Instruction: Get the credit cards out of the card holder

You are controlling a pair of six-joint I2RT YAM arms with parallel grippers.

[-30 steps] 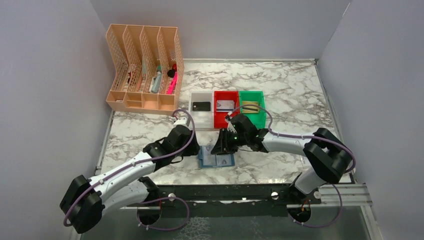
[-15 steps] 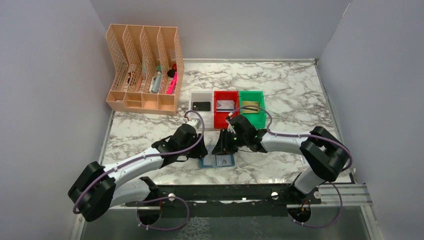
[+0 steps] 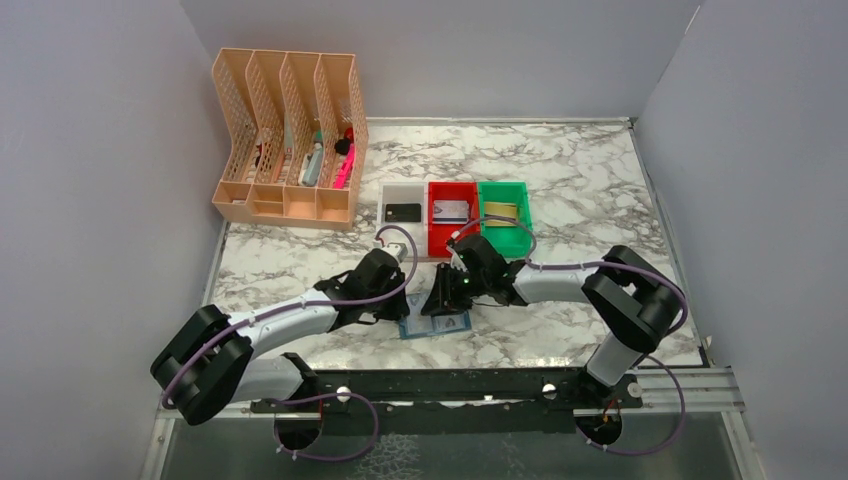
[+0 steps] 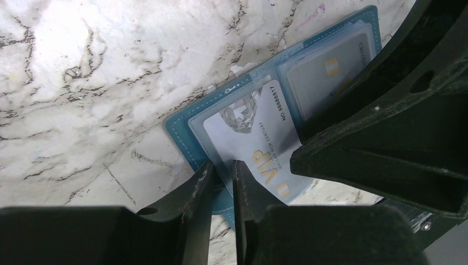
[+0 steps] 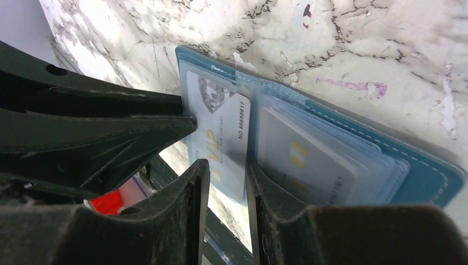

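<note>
Open on the marble table [image 3: 600,200] near its front edge, the card holder [image 3: 434,322] is flanked by both arms. The left gripper [image 4: 222,168] is set narrow at its edge, the right gripper [image 5: 226,168] narrow over a VIP card [image 5: 218,127]; a hold cannot be told. A sure pinch is judged to be needed before the card is drawn from its pocket.

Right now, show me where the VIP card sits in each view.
Top external: too small to make out; it is inside the wallet, lower centre.
Left wrist: VIP card at centre, in the wallet's nearer half, just above the left end effector.
Right wrist: centre-left, just above the right end effector.
Shared landmark: the blue wallet.
</note>
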